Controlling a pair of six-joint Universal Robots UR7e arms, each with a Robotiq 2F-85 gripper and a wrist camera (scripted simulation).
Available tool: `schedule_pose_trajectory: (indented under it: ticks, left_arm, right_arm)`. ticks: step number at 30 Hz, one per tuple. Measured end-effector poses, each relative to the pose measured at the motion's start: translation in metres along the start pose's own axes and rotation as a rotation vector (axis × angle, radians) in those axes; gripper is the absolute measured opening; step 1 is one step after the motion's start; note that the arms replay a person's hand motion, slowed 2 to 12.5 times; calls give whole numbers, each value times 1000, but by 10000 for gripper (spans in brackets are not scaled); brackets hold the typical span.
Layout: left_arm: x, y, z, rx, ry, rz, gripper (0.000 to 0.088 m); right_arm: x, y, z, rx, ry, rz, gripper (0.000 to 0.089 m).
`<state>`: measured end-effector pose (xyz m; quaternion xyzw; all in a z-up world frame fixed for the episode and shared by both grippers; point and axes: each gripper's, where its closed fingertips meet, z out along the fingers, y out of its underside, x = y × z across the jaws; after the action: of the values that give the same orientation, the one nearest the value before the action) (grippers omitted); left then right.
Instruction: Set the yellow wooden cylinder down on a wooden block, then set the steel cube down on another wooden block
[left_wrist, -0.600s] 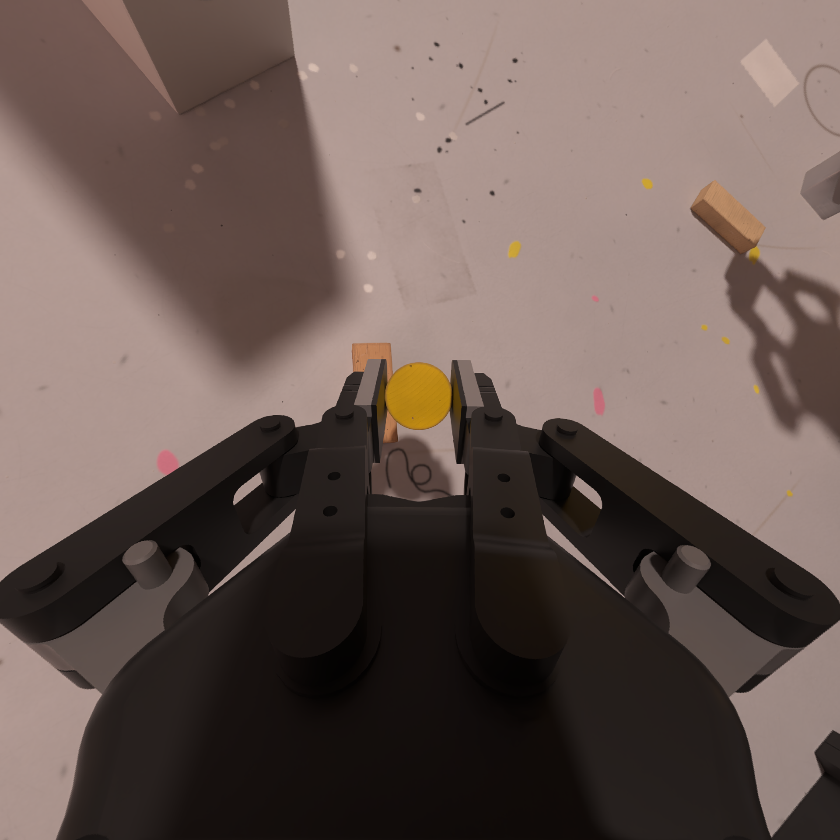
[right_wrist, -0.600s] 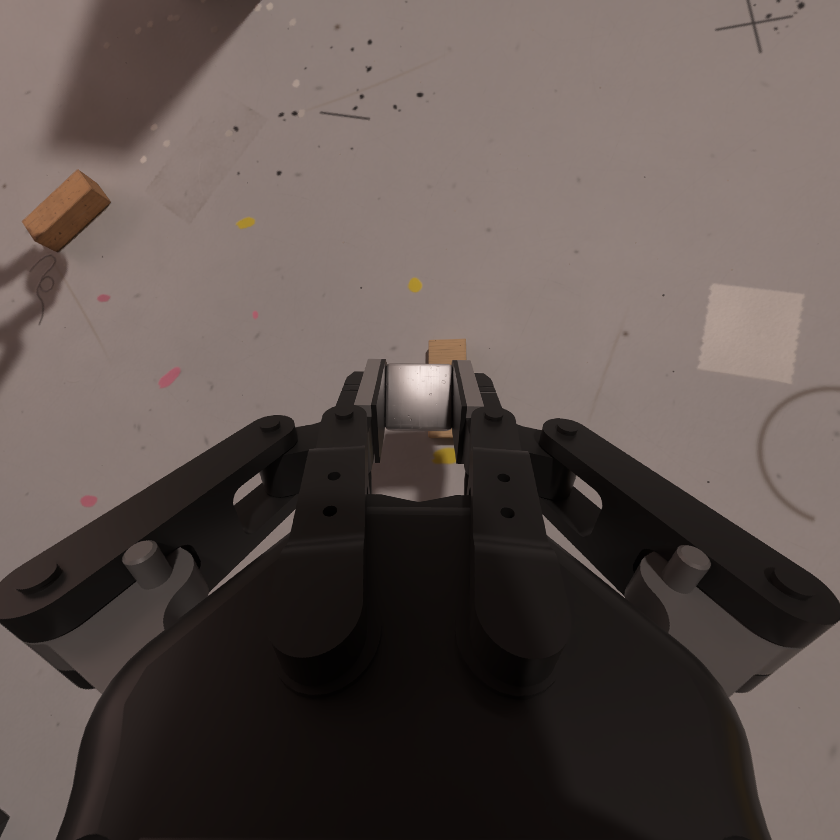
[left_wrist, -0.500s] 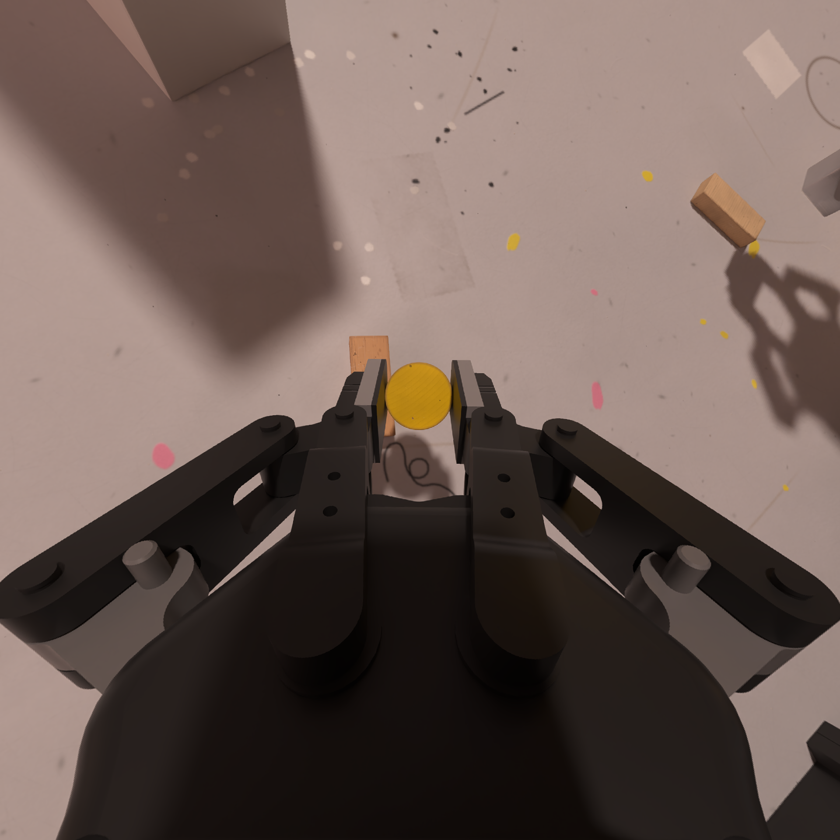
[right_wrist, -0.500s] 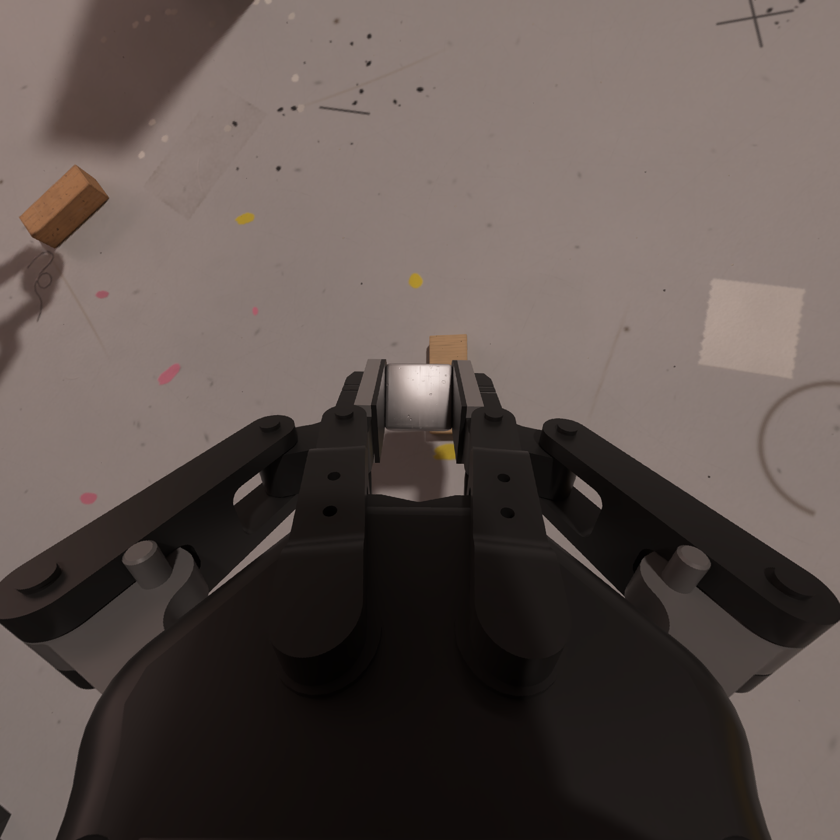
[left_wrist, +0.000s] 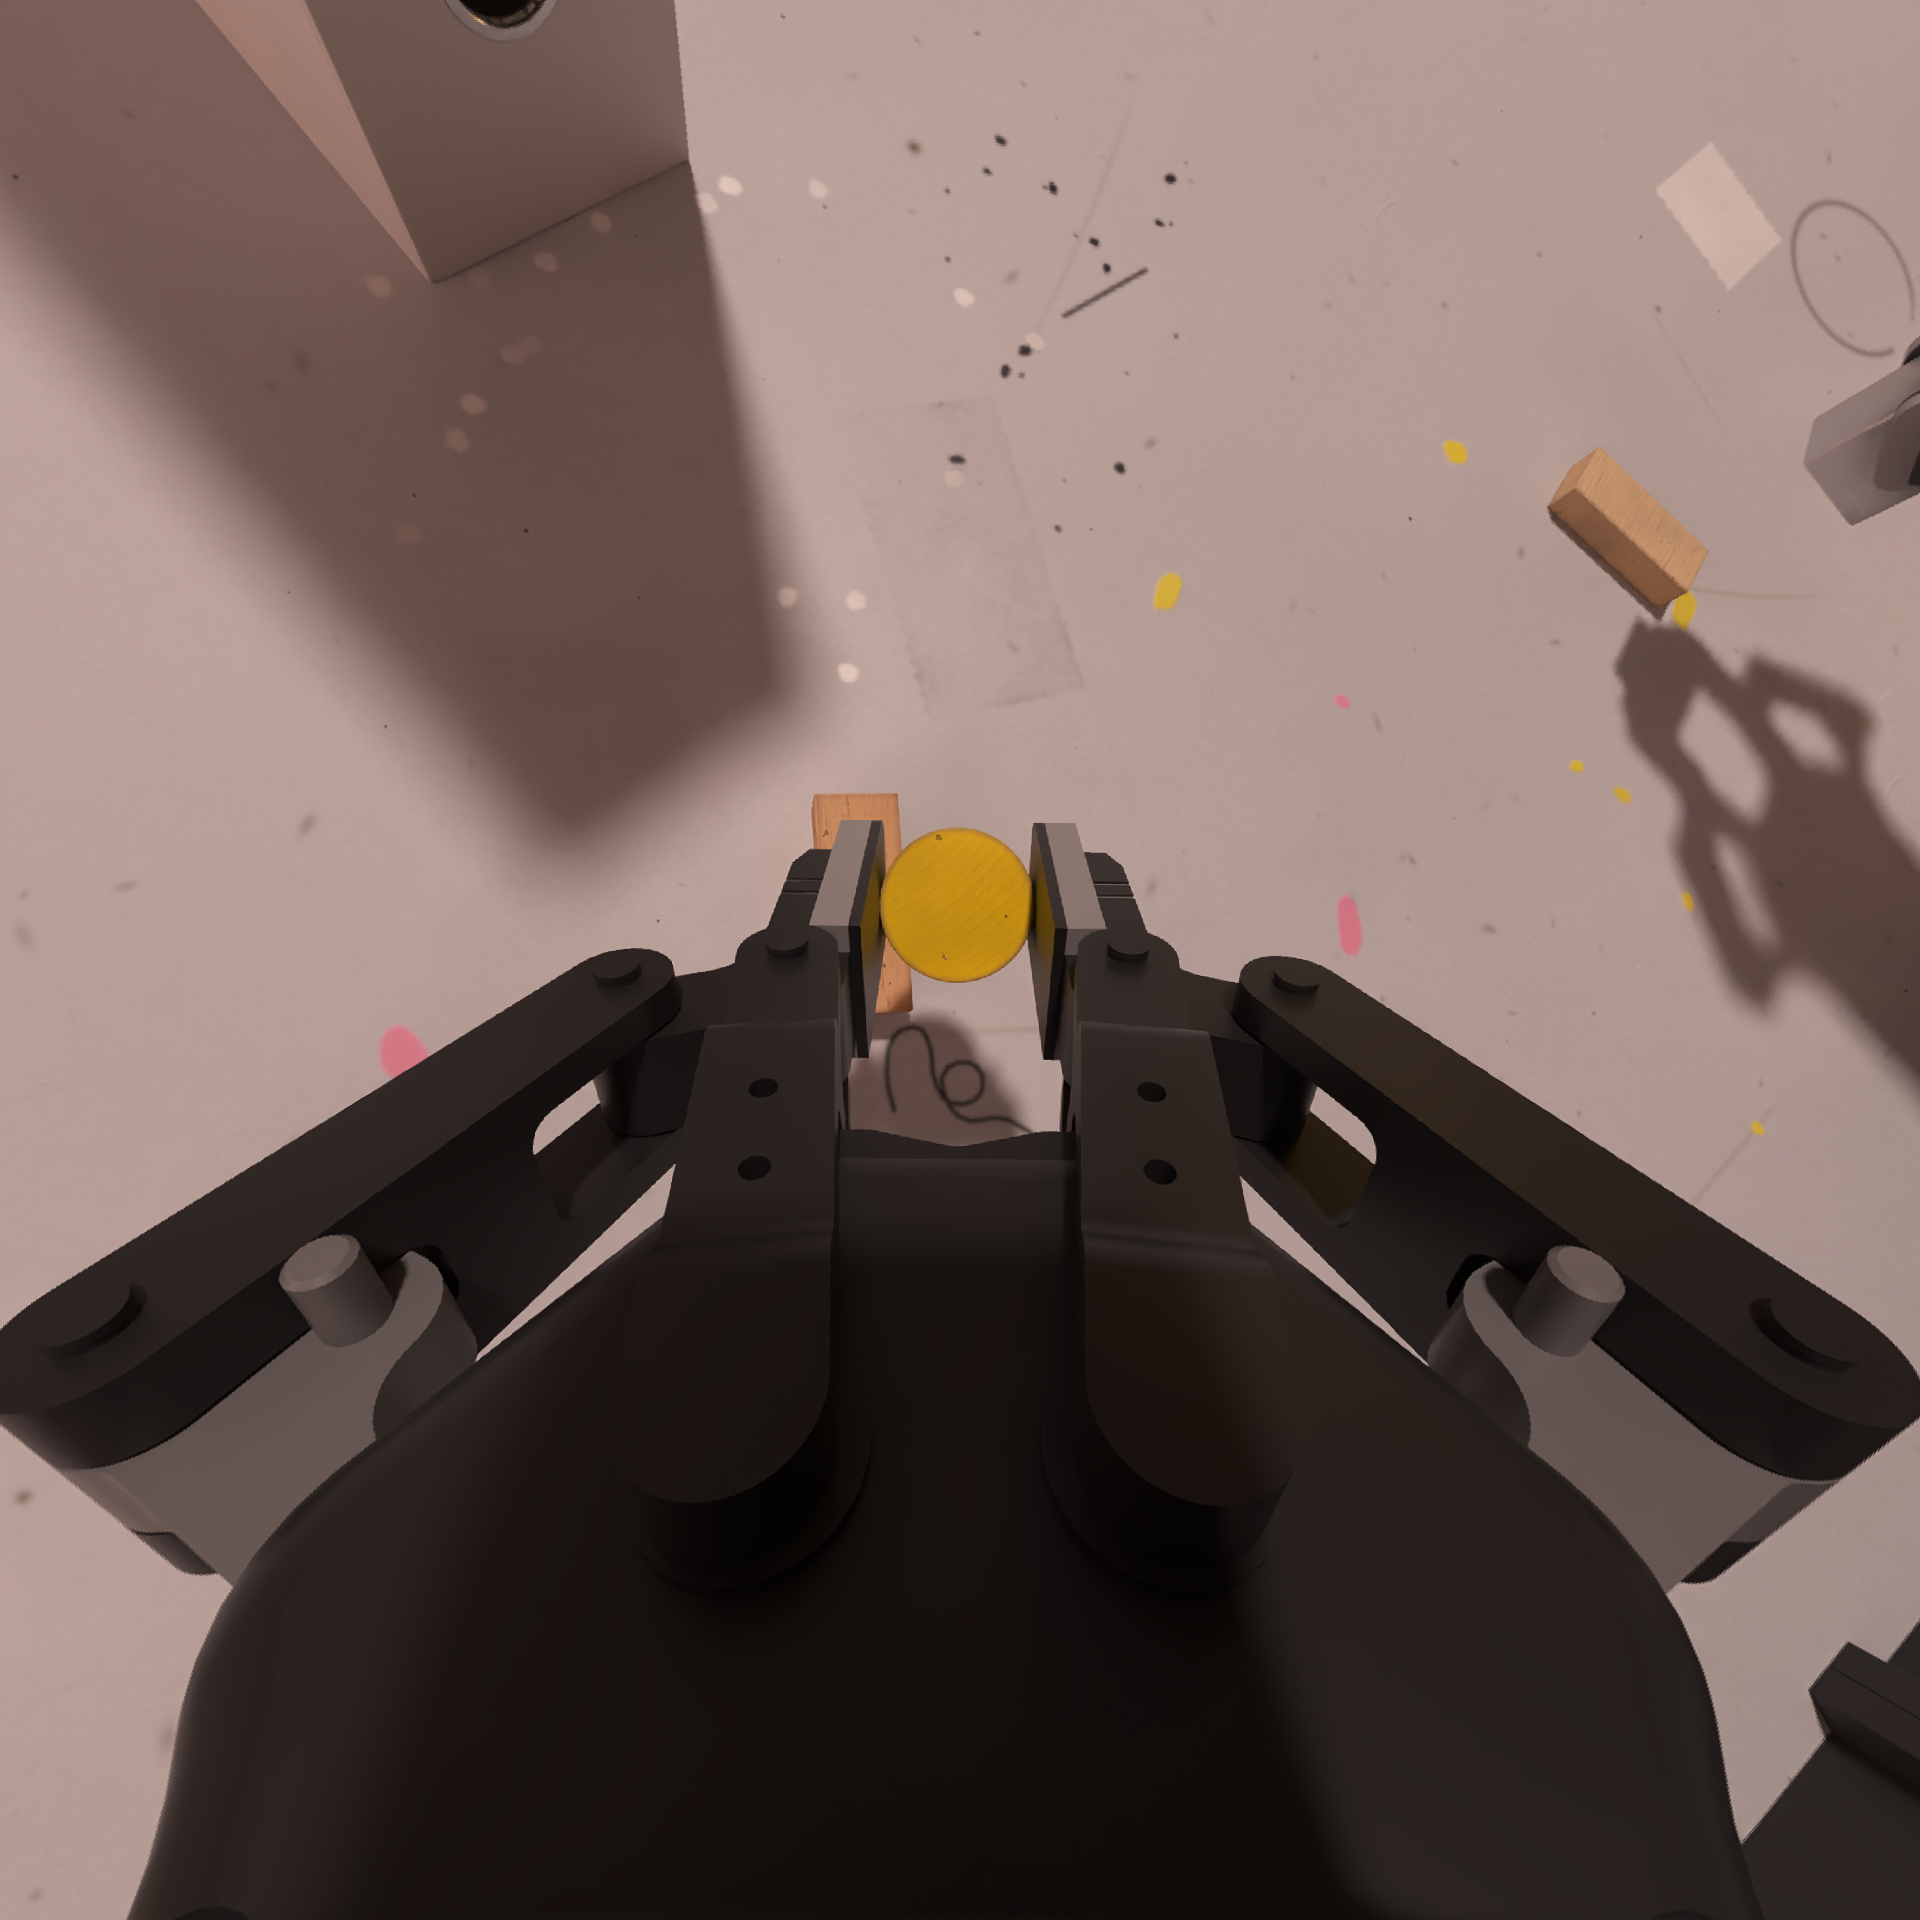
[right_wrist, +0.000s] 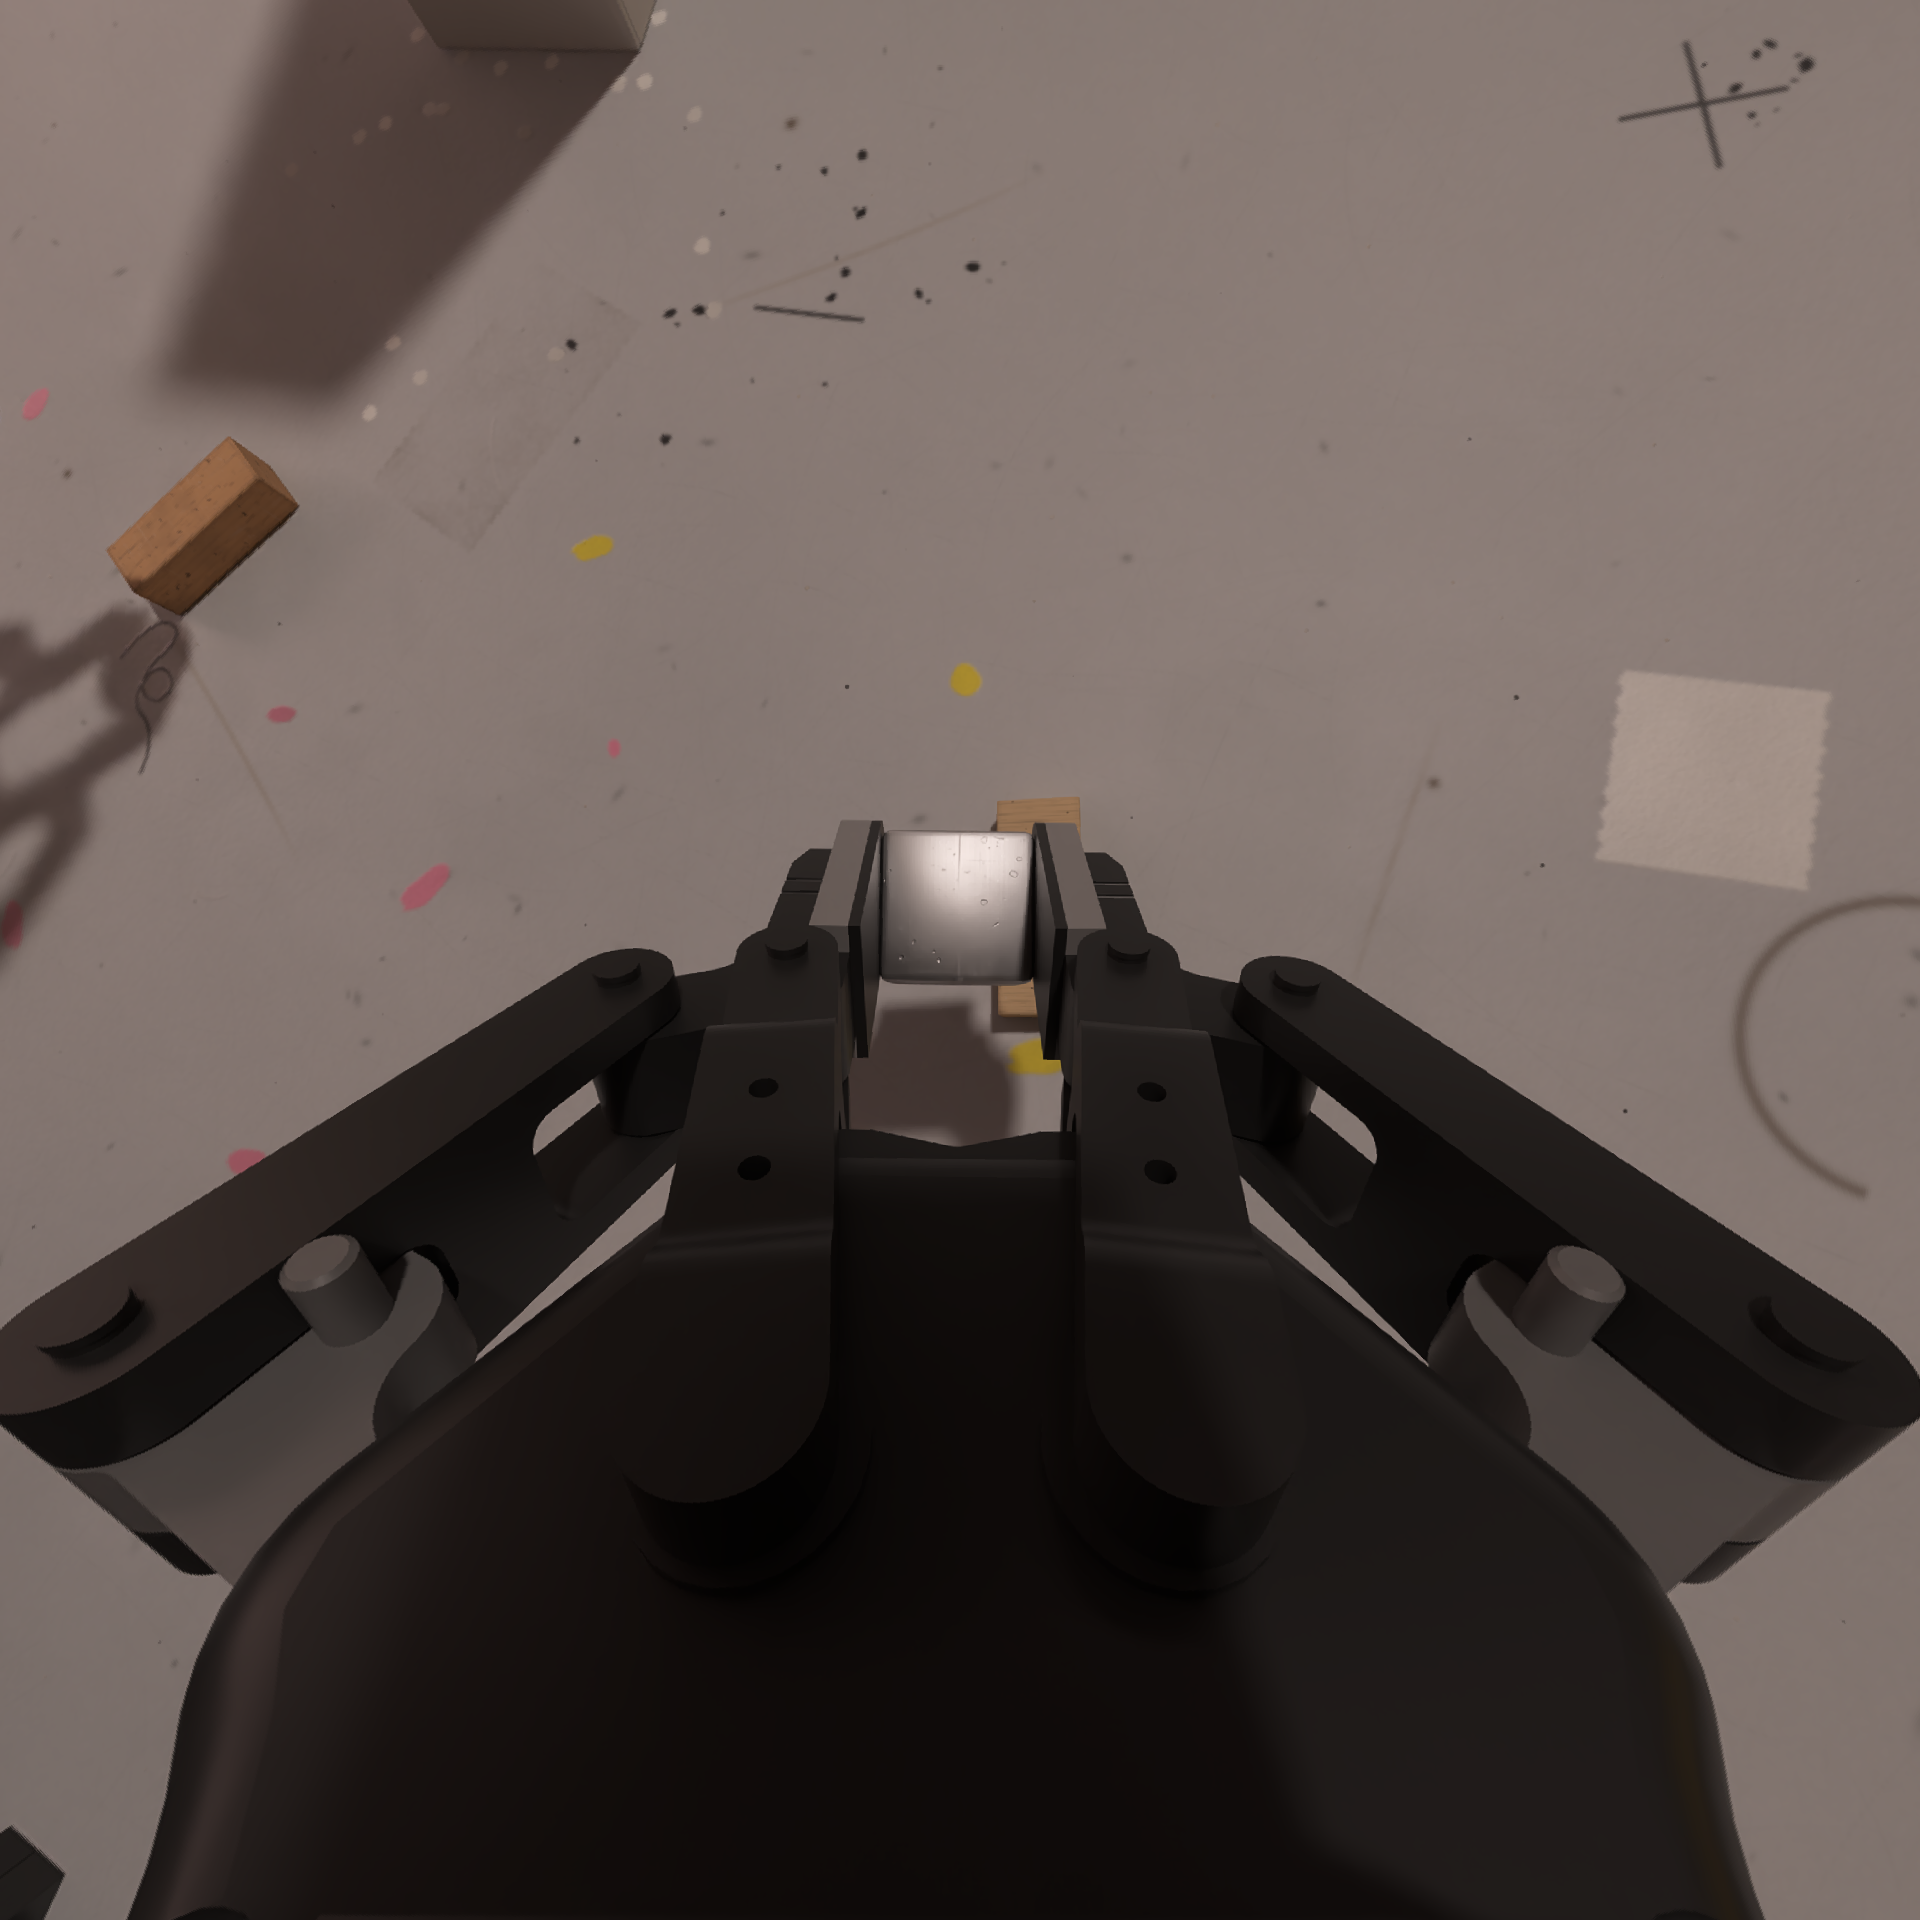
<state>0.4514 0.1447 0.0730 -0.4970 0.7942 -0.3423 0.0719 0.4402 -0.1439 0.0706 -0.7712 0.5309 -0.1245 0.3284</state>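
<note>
The left gripper (left_wrist: 956, 904) is clamped on the yellow wooden cylinder (left_wrist: 956, 906), whose round end faces the camera, held above the speckled table (left_wrist: 1299, 831). A wooden block (left_wrist: 854, 816) lies on the table below, partly hidden behind the left finger. Table edges are out of frame, so corners cannot be told. Farther right lies a second wooden block (left_wrist: 1626, 540).

The right gripper (right_wrist: 957, 906) is clamped on the steel cube (right_wrist: 957, 906); under it, offset toward the right finger, that second block (right_wrist: 1037, 812) peeks out.
</note>
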Motion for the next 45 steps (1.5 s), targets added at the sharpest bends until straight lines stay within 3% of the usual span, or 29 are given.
schedule_pose_trajectory:
  ticks: [20,45]
  left_arm:
    - [-5,-9,4,-18,29,-7,250]
    - [-1,-14,5,-34,63,-37,250]
  right_arm:
    - [5,-11,4,-8,2,15,250]
    - [9,-10,5,-38,-22,54,250]
